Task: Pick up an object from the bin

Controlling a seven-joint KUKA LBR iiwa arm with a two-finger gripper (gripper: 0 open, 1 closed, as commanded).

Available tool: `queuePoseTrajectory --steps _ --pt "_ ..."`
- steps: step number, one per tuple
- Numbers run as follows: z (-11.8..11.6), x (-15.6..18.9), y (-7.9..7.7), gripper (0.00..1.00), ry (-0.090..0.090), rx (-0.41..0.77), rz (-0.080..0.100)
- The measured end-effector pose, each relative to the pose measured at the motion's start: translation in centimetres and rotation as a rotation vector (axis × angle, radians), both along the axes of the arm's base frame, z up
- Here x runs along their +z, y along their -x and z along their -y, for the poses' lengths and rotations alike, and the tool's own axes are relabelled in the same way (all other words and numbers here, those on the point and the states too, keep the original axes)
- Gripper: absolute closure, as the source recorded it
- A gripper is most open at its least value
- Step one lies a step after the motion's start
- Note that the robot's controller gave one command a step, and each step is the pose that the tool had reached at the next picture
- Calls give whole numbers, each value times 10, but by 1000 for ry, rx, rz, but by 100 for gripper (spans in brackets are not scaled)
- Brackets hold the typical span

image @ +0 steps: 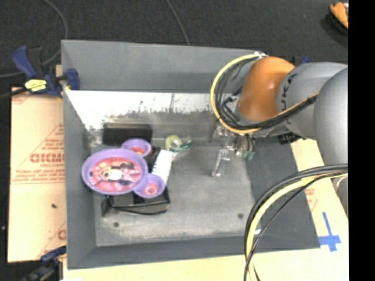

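Camera view: pale ball [174, 142] left of jaws

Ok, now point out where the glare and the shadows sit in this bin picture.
Camera view: hard glare bleaches the bin's far wall nearly white. Camera view: the purple mouse-eared plate shows a soft sheen. Camera view: the floor by the pincer is evenly lit grey, darker at the right under the arm.

One cam above bin [146, 69], looking down (slight side tilt).
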State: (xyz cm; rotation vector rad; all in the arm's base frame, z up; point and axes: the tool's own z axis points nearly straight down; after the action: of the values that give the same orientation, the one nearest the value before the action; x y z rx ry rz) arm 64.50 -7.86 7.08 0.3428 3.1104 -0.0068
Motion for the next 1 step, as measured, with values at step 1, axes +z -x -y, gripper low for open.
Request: queuePoseTrajectory --steps 1 --pt "-115 1 26 100 -7 227 -5"
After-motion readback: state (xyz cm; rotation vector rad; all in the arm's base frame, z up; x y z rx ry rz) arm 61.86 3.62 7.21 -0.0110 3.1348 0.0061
